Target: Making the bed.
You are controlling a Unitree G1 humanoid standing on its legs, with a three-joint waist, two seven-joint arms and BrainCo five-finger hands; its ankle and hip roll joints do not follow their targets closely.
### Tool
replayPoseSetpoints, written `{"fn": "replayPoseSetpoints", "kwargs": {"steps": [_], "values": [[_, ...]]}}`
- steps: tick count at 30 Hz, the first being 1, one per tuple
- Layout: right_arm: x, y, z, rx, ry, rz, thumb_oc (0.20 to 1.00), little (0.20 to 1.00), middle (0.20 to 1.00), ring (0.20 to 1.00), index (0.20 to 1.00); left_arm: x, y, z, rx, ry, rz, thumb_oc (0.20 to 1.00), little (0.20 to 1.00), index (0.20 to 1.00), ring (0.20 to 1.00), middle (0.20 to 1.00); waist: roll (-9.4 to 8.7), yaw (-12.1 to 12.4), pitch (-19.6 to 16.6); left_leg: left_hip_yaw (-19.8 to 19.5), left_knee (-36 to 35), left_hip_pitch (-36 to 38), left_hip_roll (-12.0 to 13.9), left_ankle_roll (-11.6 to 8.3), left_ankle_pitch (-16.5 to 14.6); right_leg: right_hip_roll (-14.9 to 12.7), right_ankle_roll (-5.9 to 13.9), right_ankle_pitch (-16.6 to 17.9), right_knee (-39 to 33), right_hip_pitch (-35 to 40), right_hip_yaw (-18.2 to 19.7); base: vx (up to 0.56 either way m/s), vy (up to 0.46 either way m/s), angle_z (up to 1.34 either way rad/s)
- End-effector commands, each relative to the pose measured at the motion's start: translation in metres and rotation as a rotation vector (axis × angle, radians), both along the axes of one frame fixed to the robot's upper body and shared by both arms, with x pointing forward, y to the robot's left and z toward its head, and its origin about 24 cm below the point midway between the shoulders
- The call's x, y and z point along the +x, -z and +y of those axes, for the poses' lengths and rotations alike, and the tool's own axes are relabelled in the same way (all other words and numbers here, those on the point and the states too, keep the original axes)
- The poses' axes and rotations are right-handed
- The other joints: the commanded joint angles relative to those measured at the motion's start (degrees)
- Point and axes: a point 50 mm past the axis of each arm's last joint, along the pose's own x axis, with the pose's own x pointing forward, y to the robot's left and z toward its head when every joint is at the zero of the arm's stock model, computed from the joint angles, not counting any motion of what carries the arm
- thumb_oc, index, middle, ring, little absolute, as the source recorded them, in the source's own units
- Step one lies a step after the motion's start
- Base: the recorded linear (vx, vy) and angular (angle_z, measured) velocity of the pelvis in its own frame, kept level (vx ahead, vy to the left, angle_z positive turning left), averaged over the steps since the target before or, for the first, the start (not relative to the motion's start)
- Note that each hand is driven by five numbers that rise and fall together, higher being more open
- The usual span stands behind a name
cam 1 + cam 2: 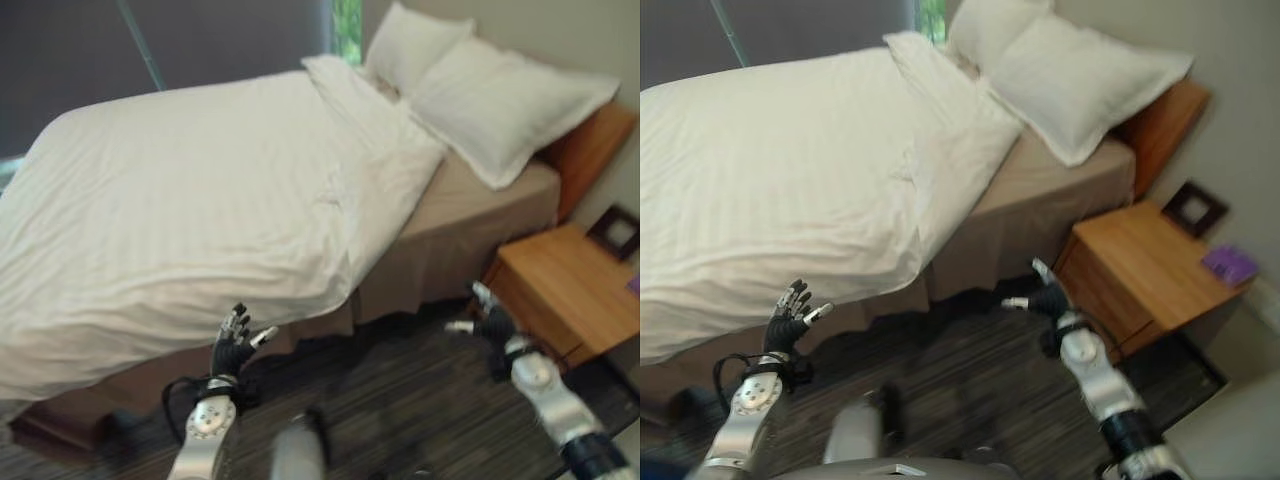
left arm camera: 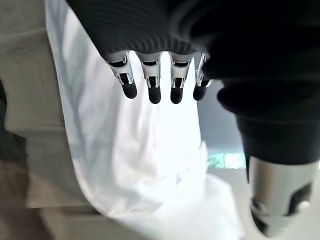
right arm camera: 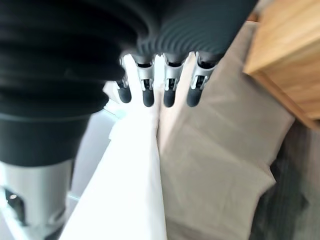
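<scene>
A bed (image 1: 480, 215) with a tan fitted sheet and skirt fills the upper left and centre of the left eye view. A white striped duvet (image 1: 180, 190) covers most of it, its near edge hanging over the side in the lower left of the frame and its top edge folded back unevenly toward the head, leaving a strip of tan mattress bare. Two white pillows (image 1: 500, 100) lie at the head in the upper right, against a wooden headboard (image 1: 590, 150). A wooden nightstand (image 1: 570, 285) stands at the right edge, just beside the bed, with a dark picture frame (image 1: 613, 232) on it; the right eye view also shows a small purple object (image 1: 1230, 264) on top.

The left robot hand (image 1: 233, 345) is raised at lower centre-left, near the duvet's hanging edge but apart from it, fingers straight and spread, holding nothing. The right robot hand (image 1: 488, 320) hangs at lower right above the dark floor (image 1: 400, 400), between bed and nightstand, fingers extended and empty.
</scene>
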Motion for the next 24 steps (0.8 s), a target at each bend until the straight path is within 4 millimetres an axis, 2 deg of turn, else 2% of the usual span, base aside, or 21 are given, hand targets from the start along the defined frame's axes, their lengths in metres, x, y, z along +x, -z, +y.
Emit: {"fn": "replayPoseSetpoints", "kwargs": {"steps": [1, 2, 3, 4, 5, 6, 7, 8, 9, 10, 11, 12, 13, 14, 15, 17, 18, 19, 20, 22, 24], "values": [[0.013, -0.026, -0.002, 0.012, 0.01, -0.132, 1.0, 1.0, 1.0, 1.0, 1.0, 0.021, -0.043, 0.024, 0.106, -0.009, -0.175, 1.0, 1.0, 1.0, 1.0, 1.0, -3.66, -0.3, -0.78, -4.3, -6.69, 8.96, -0.79, -1.4, 1.94, -3.22, 8.0, 0.12, -6.38, 8.73, 3.89, 0.41, 0.063, 0.96], [0.011, -0.024, 0.001, 0.015, -0.002, -0.121, 1.0, 1.0, 1.0, 1.0, 1.0, 0.017, -0.039, 0.026, 0.117, -0.015, -0.151, 1.0, 1.0, 1.0, 1.0, 1.0, -3.28, -0.65, -1.34, -5.54, -8.29, 10.24, -2.61, 0.16, 1.5, -3.32, 8.39, -0.34, -3.43, 8.36, 3.53, 0.29, 0.078, 0.32], [0.01, -0.023, 0.003, 0.018, -0.016, -0.121, 1.0, 1.0, 1.0, 1.0, 1.0, 0.015, -0.039, 0.028, 0.135, -0.008, -0.141, 1.0, 1.0, 1.0, 1.0, 1.0, -3.32, -0.71, -1.75, -7.4, -9.91, 11.66, -4.58, 1.71, 1.11, -4.13, 9.59, 0.7, 3.23, 7.48, 2.99, 0.29, 0.072, 0.17], [0.01, -0.023, 0.003, 0.018, -0.016, -0.121, 1.0, 1.0, 1.0, 1.0, 1.0, 0.014, -0.039, 0.028, 0.135, -0.008, -0.141, 1.0, 1.0, 1.0, 1.0, 1.0, -3.37, -0.75, -1.78, -7.41, -10.06, 11.7, -4.72, 1.76, 1.16, -4.25, 9.65, 0.54, 3.47, 7.37, 2.96, 0.39, 0.118, 0.27], [0.009, -0.019, 0.008, 0.019, -0.024, -0.112, 1.0, 1.0, 1.0, 1.0, 1.0, 0.013, -0.033, 0.029, 0.13, -0.021, -0.115, 1.0, 1.0, 1.0, 1.0, 1.0, -3.81, -0.93, -1.48, -7.58, -9.86, 14.51, -6.96, 4.51, -1.0, -8.74, 15.4, 9.68, 15.77, 3.97, 0.9, 0.39, 0.187, 0.33], [0.01, -0.019, 0.018, 0.019, -0.046, -0.121, 1.0, 1.0, 1.0, 1.0, 1.0, 0.018, -0.034, 0.025, 0.124, -0.02, -0.121, 1.0, 1.0, 1.0, 1.0, 1.0, -3.43, -2.33, -0.19, -9.66, -12.06, 18.37, -8.56, 6.69, -2.75, -12.75, 17.67, 15.68, 31.35, -3.77, 3.05, 0.37, 0.193, 0.09], [0.01, -0.019, 0.018, 0.018, -0.046, -0.122, 1.0, 1.0, 1.0, 1.0, 1.0, 0.018, -0.034, 0.025, 0.123, -0.021, -0.122, 1.0, 1.0, 1.0, 1.0, 1.0, -3.58, -2.33, -0.21, -9.62, -12.41, 18.35, -8.97, 6.93, -2.69, -13.19, 17.73, 15.36, 32.32, -4.38, 3.26, 0.29, 0.108, 0.41], [0.011, -0.024, 0.027, 0.029, -0.076, -0.152, 1.0, 1.0, 1.0, 1.0, 1.0, 0.023, -0.037, 0.02, 0.121, 0.0, -0.138, 1.0, 1.0, 1.0, 1.0, 1.0, -2.82, -3.12, 0.47, -12.29, -13.98, 20.88, -9.29, 7.23, -3.74, -15.94, 17.3, 14.08, 35.49, -8.66, 3.31, 0.13, -0.003, 0.82], [0.011, -0.025, 0.026, 0.029, -0.075, -0.153, 1.0, 1.0, 1.0, 1.0, 1.0, 0.023, -0.037, 0.02, 0.12, 0.0, -0.139, 1.0, 1.0, 1.0, 1.0, 1.0, -2.87, -3.35, 0.53, -12.55, -13.95, 20.82, -9.37, 7.25, -3.79, -16.07, 17.32, 13.95, 35.57, -8.57, 3.08, 0.24, -0.119, 1.39], [0.013, -0.029, 0.03, 0.021, -0.088, -0.178, 1.0, 1.0, 1.0, 1.0, 1.0, 0.029, -0.041, 0.016, 0.104, 0.018, -0.162, 1.0, 1.0, 1.0, 1.0, 1.0, -2.81, -4.11, 1.12, -14.87, -14.14, 21.13, -8.42, 6.21, -3.83, -17.43, 15.7, 11.3, 30.07, -9.8, 2.55, 0.16, -0.179, 1.11], [0.014, -0.034, 0.031, 0.008, -0.1, -0.199, 1.0, 1.0, 1.0, 1.0, 1.0, 0.032, -0.044, 0.013, 0.104, 0.033, -0.174, 1.0, 1.0, 1.0, 1.0, 1.0, -2.9, -4.38, 1.37, -16.08, -14.14, 21.0, -8.04, 5.63, -3.81, -17.24, 14.75, 9.82, 26.35, -10.87, 3.42, 0.17, -0.185, 0.77], [0.014, -0.034, 0.031, 0.008, -0.1, -0.2, 1.0, 1.0, 1.0, 1.0, 1.0, 0.033, -0.044, 0.013, 0.103, 0.034, -0.175, 1.0, 1.0, 1.0, 1.0, 1.0, -2.81, -4.61, 1.34, -16.37, -14.14, 20.9, -7.88, 5.53, -3.76, -17.09, 14.63, 9.8, 26.05, -10.63, 3.03, 0.12, -0.154, 1.14], [0.015, -0.04, 0.031, -0.011, -0.112, -0.227, 1.0, 1.0, 1.0, 1.0, 1.0, 0.036, -0.047, 0.01, 0.109, 0.056, -0.189, 1.0, 1.0, 1.0, 1.0, 1.0, -3.04, -4.76, 1.29, -17.9, -14.14, 20.35, -7.67, 4.79, -3.59, -16.56, 14.02, 7.99, 21.02, -10.53, 4.17, 0.19, -0.268, 1.21], [0.017, -0.047, 0.027, -0.044, -0.101, -0.258, 1.0, 1.0, 1.0, 1.0, 1.0, 0.04, -0.05, 0.008, 0.116, 0.073, -0.2, 1.0, 1.0, 1.0, 1.0, 1.0, -3.6, -5.59, 1.0, -21.29, -14.14, 19.88, -7.4, 3.48, -3.54, -13.83, 13.44, 6.9, 9.34, -9.81, 8.54, 0.16, -0.354, 1.22], [0.018, -0.05, 0.027, -0.052, -0.096, -0.275, 1.0, 1.0, 1.0, 1.0, 1.0, 0.042, -0.051, 0.007, 0.12, 0.075, -0.209, 1.0, 1.0, 1.0, 1.0, 1.0, -3.75, -5.92, 1.02, -22.48, -14.14, 18.92, -7.03, 3.27, -2.45, -12.3, 12.88, 8.35, 4.6, -9.76, 10.46, 0.16, -0.342, 1.43], [0.018, -0.054, 0.02, -0.074, -0.067, -0.293, 1.0, 1.0, 1.0, 1.0, 1.0, 0.047, -0.056, 0.008, 0.147, 0.087, -0.222, 1.0, 1.0, 1.0, 1.0, 1.0, -4.29, -7.17, 0.65, -26.89, -14.14, 18.41, -7.35, 2.77, -3.03, -9.98, 12.67, 9.62, -0.49, -10.92, 17.47, 0.15, -0.186, 2.13], [0.018, -0.057, 0.018, -0.077, -0.06, -0.304, 1.0, 1.0, 1.0, 1.0, 1.0, 0.049, -0.059, 0.009, 0.154, 0.091, -0.232, 1.0, 1.0, 1.0, 1.0, 1.0, -4.5, -7.58, 0.54, -28.52, -14.14, 18.63, -7.79, 2.65, -3.39, -9.49, 12.86, 10.43, -1.88, -11.2, 19.29, 0.17, -0.141, 2.1], [0.02, -0.062, 0.018, -0.089, -0.06, -0.327, 1.0, 1.0, 1.0, 1.0, 1.0, 0.051, -0.064, 0.012, 0.166, 0.089, -0.248, 1.0, 1.0, 1.0, 1.0, 1.0, -4.75, -7.71, 0.38, -29.67, -14.14, 18.65, -8.13, 2.62, -3.5, -9.36, 12.92, 11.6, -3.37, -11.53, 20.05, 0.1, -0.084, 1.31], [0.02, -0.062, 0.018, -0.089, -0.06, -0.327, 1.0, 1.0, 1.0, 1.0, 1.0, 0.051, -0.064, 0.012, 0.166, 0.088, -0.248, 1.0, 1.0, 1.0, 1.0, 1.0, -4.75, -7.75, 0.41, -29.72, -14.14, 18.66, -8.13, 2.62, -3.5, -9.37, 12.92, 11.62, -3.42, -11.47, 20.0, 0.08, -0.054, 1.28], [0.023, -0.072, 0.018, -0.117, -0.067, -0.367, 1.0, 1.0, 1.0, 1.0, 1.0, 0.054, -0.07, 0.016, 0.191, 0.088, -0.27, 1.0, 1.0, 1.0, 1.0, 1.0, -5.53, -7.55, -0.18, -31.17, -14.14, 19.39, -9.57, 2.94, -4.33, -9.94, 13.01, 11.78, -7.93, -8.66, 19.38, 0.13, -0.061, 0.64], [0.035, -0.088, 0.019, -0.173, -0.074, -0.424, 1.0, 1.0, 1.0, 1.0, 1.0, 0.051, -0.069, 0.023, 0.2, 0.042, -0.265, 1.0, 1.0, 1.0, 1.0, 1.0, -5.91, -6.28, -1.35, -32.25, -14.14, 20.37, -10.14, 2.88, -4.66, -9.46, 12.92, 12.61, -9.15, -6.63, 20.37, 0.18, -0.102, 0.18]]}}
